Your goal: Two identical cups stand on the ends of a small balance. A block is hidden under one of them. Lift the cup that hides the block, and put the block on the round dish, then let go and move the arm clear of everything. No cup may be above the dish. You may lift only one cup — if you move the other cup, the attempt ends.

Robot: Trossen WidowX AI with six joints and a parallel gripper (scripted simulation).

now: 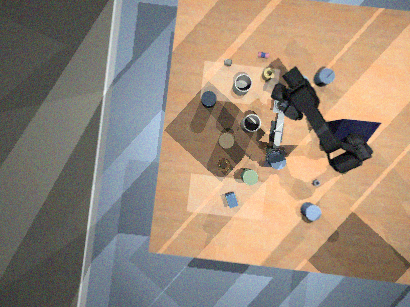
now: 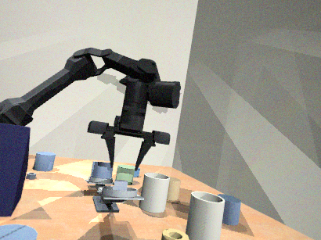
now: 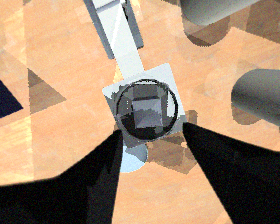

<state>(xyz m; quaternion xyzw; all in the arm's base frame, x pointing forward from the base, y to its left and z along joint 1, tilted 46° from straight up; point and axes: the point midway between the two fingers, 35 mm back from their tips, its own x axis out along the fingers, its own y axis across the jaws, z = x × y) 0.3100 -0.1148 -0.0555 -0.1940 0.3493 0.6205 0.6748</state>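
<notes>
I have the end effector (image 1: pixel 286 104) (image 2: pixel 125 167) (image 3: pixel 152 130) released above the block (image 2: pixel 120 185) (image 3: pixel 148 112), at the balance (image 1: pixel 279 129) (image 2: pixel 106 205) (image 3: pixel 125 42) end nearer the tabletop's (image 1: pixel 350 44) (image 2: pixel 51 198) (image 3: pixel 50 150) overhead-view top edge.

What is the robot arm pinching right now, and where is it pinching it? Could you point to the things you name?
Nothing: the gripper (image 1: pixel 279 99) (image 2: pixel 125 169) (image 3: pixel 152 130) is open above the pale block (image 2: pixel 120 185) (image 3: pixel 148 112), which sits between no fingers yet.

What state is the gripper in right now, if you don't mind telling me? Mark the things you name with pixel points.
Gripper (image 2: pixel 125 169) (image 3: pixel 152 130): partly open, holding nothing, above the block (image 2: pixel 120 185) (image 3: pixel 148 112) on the balance.
</notes>
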